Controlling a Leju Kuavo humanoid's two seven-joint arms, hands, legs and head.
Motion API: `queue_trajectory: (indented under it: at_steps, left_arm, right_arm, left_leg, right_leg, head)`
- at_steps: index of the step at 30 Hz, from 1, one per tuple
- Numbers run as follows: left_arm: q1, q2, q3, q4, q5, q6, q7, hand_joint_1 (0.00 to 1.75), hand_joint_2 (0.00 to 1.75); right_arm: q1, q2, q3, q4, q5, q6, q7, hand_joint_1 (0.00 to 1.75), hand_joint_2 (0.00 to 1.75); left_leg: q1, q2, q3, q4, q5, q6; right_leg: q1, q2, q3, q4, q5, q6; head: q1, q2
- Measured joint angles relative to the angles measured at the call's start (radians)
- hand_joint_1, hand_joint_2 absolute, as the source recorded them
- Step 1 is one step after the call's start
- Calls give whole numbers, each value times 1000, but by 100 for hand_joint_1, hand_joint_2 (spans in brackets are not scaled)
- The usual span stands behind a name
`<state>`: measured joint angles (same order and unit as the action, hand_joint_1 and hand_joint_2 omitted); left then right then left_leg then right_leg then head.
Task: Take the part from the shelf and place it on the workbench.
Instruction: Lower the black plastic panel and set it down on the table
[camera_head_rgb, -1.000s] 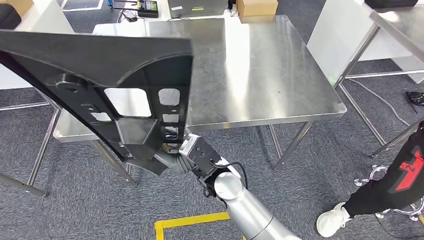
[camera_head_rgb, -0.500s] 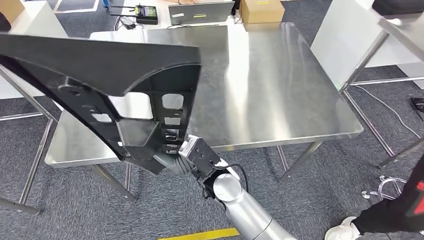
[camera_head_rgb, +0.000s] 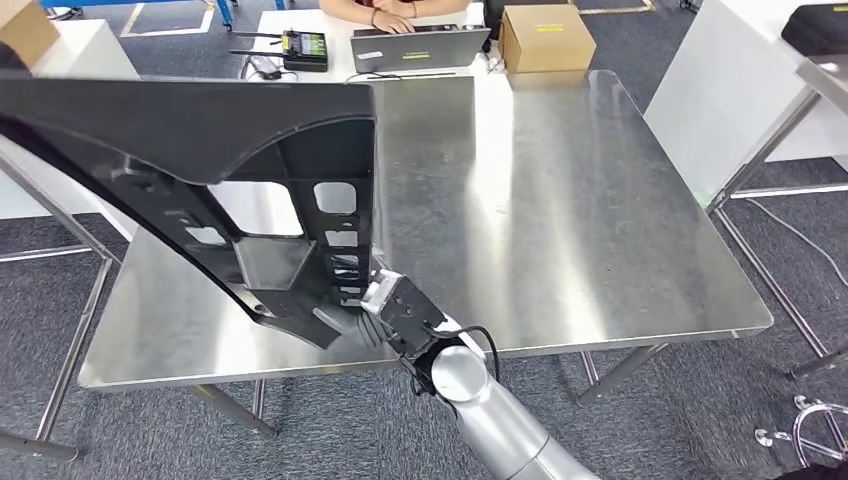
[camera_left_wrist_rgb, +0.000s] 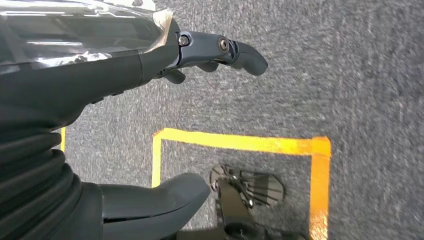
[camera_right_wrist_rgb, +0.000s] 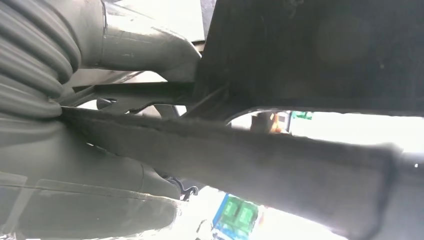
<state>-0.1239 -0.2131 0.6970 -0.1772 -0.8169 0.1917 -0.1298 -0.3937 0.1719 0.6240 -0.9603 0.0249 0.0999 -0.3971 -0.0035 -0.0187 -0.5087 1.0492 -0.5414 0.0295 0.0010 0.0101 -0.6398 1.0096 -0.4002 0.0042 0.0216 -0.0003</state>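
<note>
Steel workbench (camera_head_rgb: 560, 210), brushed and glaring with reflected light, spreads across the head view as a broad square slab on thin metal legs over grey carpet. Above its near left part hangs the part (camera_head_rgb: 210, 170), a big matte black moulded panel with a smooth curved upper face, ribbed underside and several rectangular cut-outs; its long axis runs from the far left down toward the near middle, tilted, with its narrow lower end at the table's front edge. The right hand (camera_head_rgb: 372, 318) grips that lower end, its grey ribbed cover and silver arm rising from below; in the right wrist view the thick thumb (camera_right_wrist_rgb: 145, 47) presses against the dark panel (camera_right_wrist_rgb: 310, 55). The left hand (camera_left_wrist_rgb: 150, 65) hangs over carpet marked with yellow tape (camera_left_wrist_rgb: 240, 142), fingers loosely curled, holding nothing. At the far edge sit a cardboard box (camera_head_rgb: 545, 38) and a laptop (camera_head_rgb: 420, 47).
</note>
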Motion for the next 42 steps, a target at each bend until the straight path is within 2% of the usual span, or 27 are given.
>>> queue_trajectory:
  at_steps: [2, 4, 5, 6, 7, 9, 10, 11, 14, 17, 19, 23, 30, 37, 42]
  left_arm:
    - [-2, 0, 0, 0, 1, 3, 5, 0, 175]
    - [-1, 1, 0, 0, 2, 5, 12, 0, 175]
    - [-1, 1, 0, 0, 2, 7, 14, 0, 175]
    - [0, 2, 1, 0, 3, 8, 15, 0, 175]
    - [0, 2, 1, 0, 3, 9, 16, 0, 175]
    - [0, 3, 1, 0, 6, 12, 18, 0, 175]
    - [0, 3, 1, 0, 8, 13, 19, 0, 175]
    - [0, 3, 1, 0, 10, 14, 21, 0, 175]
    - [2, 4, 4, 1, 14, 17, 27, 0, 175]
    - [3, 3, 11, 1, 13, 17, 30, 0, 175]
    - [2, 3, 12, 1, 8, 16, 31, 0, 175]
    - [-1, 2, 13, 1, -7, 14, 32, 0, 175]
    - [-11, 1, 12, 1, -31, 14, 38, 0, 175]
    - [-14, -1, 12, 1, -33, 14, 42, 0, 175]
    - [-15, -1, 12, 1, -41, 15, 53, 0, 175]
  right_arm:
    - [-7, 6, 0, 0, 12, -2, 0, 175, 175]
    - [-13, 9, 1, 3, 31, -12, 0, 175, 175]
    - [-15, 10, 2, 5, 40, -18, 0, 175, 175]
    - [-15, 10, 2, 8, 45, -23, 0, 175, 175]
    - [-16, 11, 3, 9, 50, -28, 0, 175, 175]
    - [-18, 14, 4, 11, 69, -48, 1, 175, 175]
    - [-22, 15, 8, 11, 89, -67, 3, 175, 175]
    - [-28, 16, 13, 12, 114, -91, 8, 175, 175]
    - [-42, 19, 35, 16, 207, -166, 33, 175, 175]
    - [-63, 22, 62, 22, 343, -271, 77, 175, 175]
    - [-87, 26, 80, 35, 443, -338, 107, 175, 175]
    - [-133, 42, 110, 78, 585, -406, 159, 175, 175]
    - [-246, 109, 165, 242, 786, -420, 254, 175, 175]
    - [-295, 149, 195, 340, 828, -419, 282, 175, 175]
    - [-339, 165, 219, 414, 906, -390, 373, 175, 175]
  left_leg:
    - [4, 6, -41, 75, -26, -11]
    - [9, 10, -116, 183, -75, -23]
    - [12, 11, -150, 218, -90, -28]
    - [15, 12, -172, 225, -84, -31]
    - [16, 12, -177, 199, -53, -32]
    - [17, 14, -148, 83, 45, -30]
    - [15, 15, -133, 30, 75, -27]
    - [11, 15, -121, -5, 91, -21]
    - [5, 14, -111, -29, 93, -7]
    - [5, 11, -112, -32, 96, -7]
    - [4, 11, -112, -33, 94, -6]
    - [3, 11, -112, -33, 93, -2]
    - [3, 11, -111, -33, 96, 3]
    - [7, 11, -109, -33, 97, 3]
    - [8, 11, -110, -33, 97, 3]
  right_leg:
    - [-6, 1, 18, -4, -9, -14]
    - [-5, 2, 26, -4, -21, -23]
    - [-4, 4, 31, -4, -28, -24]
    - [-4, 6, 38, -4, -35, -23]
    - [-4, 7, 47, -4, -42, -20]
    - [-5, 8, 68, -5, -58, -14]
    - [-4, 8, 75, -6, -64, -11]
    - [-3, 8, 77, -6, -68, -7]
    - [2, 8, 70, -5, -71, 4]
    - [2, 6, 72, -8, -69, 9]
    - [2, 5, 76, -16, -70, 8]
    - [2, 5, 79, -24, -70, 8]
    - [1, 5, 79, -25, -66, 13]
    - [5, 5, 80, -24, -66, 13]
    - [6, 5, 80, -24, -66, 13]
  head:
    - [-1, 0]
    - [-2, 0]
    - [-2, 0]
    - [-2, 0]
    - [-3, 0]
    - [-2, 0]
    - [-2, 0]
    - [-3, 0]
    - [-3, 0]
    - [-2, 0]
    - [-2, 0]
    - [-2, 0]
    - [-2, 0]
    - [-2, 0]
    - [-3, 0]
